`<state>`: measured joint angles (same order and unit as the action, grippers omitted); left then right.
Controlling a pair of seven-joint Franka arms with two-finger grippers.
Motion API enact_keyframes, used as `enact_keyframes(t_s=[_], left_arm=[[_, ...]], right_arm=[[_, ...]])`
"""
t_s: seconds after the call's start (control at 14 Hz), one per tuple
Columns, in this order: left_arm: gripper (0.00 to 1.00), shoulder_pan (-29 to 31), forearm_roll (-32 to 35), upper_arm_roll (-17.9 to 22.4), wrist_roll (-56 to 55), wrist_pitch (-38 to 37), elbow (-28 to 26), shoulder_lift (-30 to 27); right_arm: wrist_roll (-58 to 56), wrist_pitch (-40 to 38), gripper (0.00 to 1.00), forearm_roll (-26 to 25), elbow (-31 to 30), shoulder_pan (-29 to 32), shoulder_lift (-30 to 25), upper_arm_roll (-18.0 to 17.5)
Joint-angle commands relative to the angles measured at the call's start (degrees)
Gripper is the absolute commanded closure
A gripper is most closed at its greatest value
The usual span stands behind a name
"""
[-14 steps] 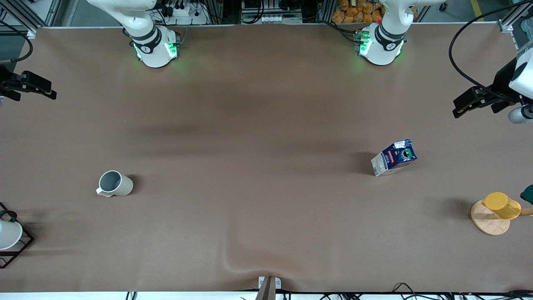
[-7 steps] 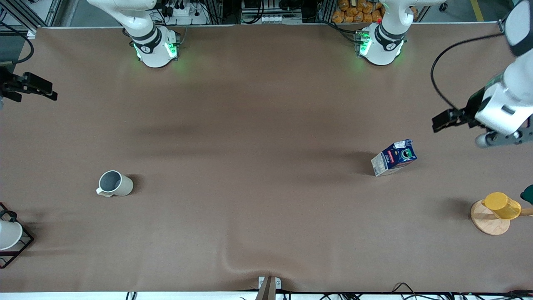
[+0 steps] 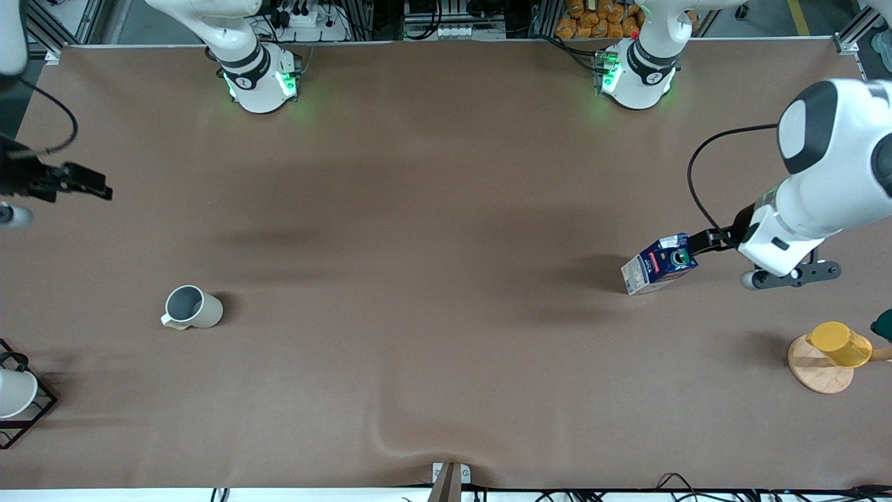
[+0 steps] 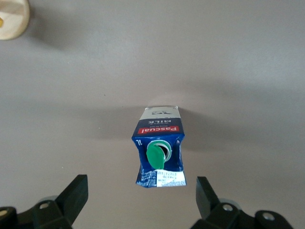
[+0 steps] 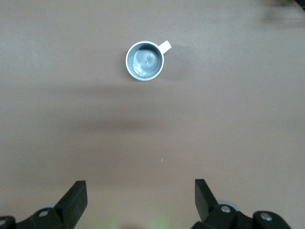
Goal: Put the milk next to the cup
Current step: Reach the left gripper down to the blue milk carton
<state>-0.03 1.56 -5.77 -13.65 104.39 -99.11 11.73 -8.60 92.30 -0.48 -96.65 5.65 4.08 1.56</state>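
Reaching: left claw is held spread wide over the milk, nothing pinched yet.
Milk: upright on the surface, toward the left arm's edge, green cap on top.
Grasp advice: fingers should be lowered astride the carton's flat sides, below the gable, then pressed evenly.
Cup: near the right arm's edge, well apart.
Right claw: spread, empty, over the surface near its own edge, moving.

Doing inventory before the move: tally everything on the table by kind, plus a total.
Cups: 4 – cup, yellow cup, white cup, green cup
Milk cartons: 1 – milk
Wooden discs: 1 – wooden disc
Wire racks: 1 – black wire rack
Total: 7
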Motion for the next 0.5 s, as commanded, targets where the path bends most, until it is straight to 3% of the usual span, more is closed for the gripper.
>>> enact_keyframes(t_s=[0.0, 0.43], left_arm=[[0.0, 0.1, -0.9, -0.1, -0.8, 2.5, -2.7, 0.1], [0.0, 0.1, -0.9, -0.2, -0.8, 8.3, -8.8, 0.0]], right_arm=[[-0.1, 5.2, 0.0, -0.4, 1.1, 0.8, 7.2, -0.6], [-0.2, 19.7, 0.0, -1.0, 1.4, 1.3, 22.4, -0.6]])
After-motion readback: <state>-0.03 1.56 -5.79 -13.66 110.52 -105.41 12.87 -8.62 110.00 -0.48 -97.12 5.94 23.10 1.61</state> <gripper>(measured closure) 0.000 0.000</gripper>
